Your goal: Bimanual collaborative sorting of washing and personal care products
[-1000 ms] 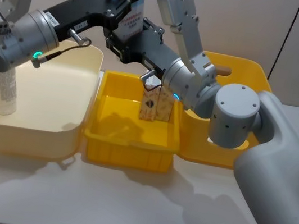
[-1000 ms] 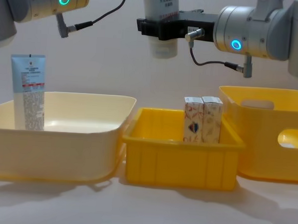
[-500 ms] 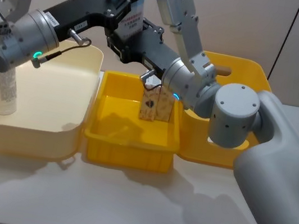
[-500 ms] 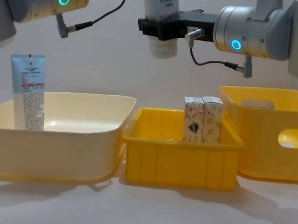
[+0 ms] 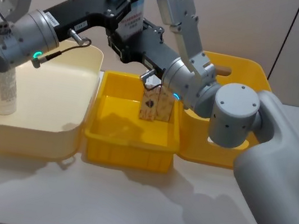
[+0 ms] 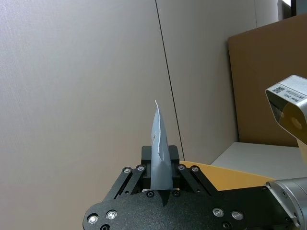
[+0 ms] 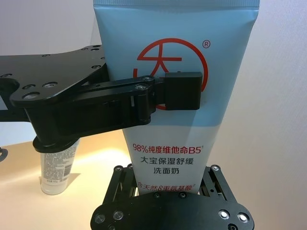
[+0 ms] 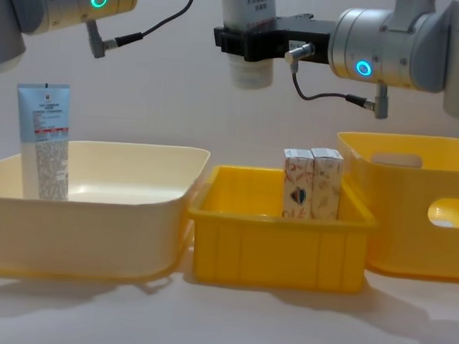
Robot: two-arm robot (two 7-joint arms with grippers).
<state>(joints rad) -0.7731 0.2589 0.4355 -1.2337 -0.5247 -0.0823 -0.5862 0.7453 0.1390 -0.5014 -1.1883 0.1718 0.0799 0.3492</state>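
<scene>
While both grippers meet high above the bins, they share one white squeeze tube (image 7: 175,96) held upright, blue flat end up, cap down. Its print in the right wrist view reads a red circled character with ®, then "98%" followed by Chinese text and "B5", more Chinese lines under it. The left gripper (image 7: 184,91) has its jaws closed on the upper blue part, one black pad pressed on the red logo; the left wrist view shows the flat end edge-on (image 6: 159,158) pinched between the fingers. The right gripper (image 8: 248,43) has its jaws closed on the lower white part just above the cap, seen from the side in the chest view. A second tube (image 8: 43,141) stands upright in the cream bin (image 8: 126,236) at the robot's left, small print too fine to read; from the head it is partly hidden behind the left arm (image 5: 6,89). Two cream cartons (image 8: 312,184) with patterned faces stand side by side, touching, in the small yellow bin (image 8: 275,255) in the middle; in the head view the right arm covers their tops. A larger yellow bin (image 8: 423,221) with a handle slot sits to the right.
</scene>
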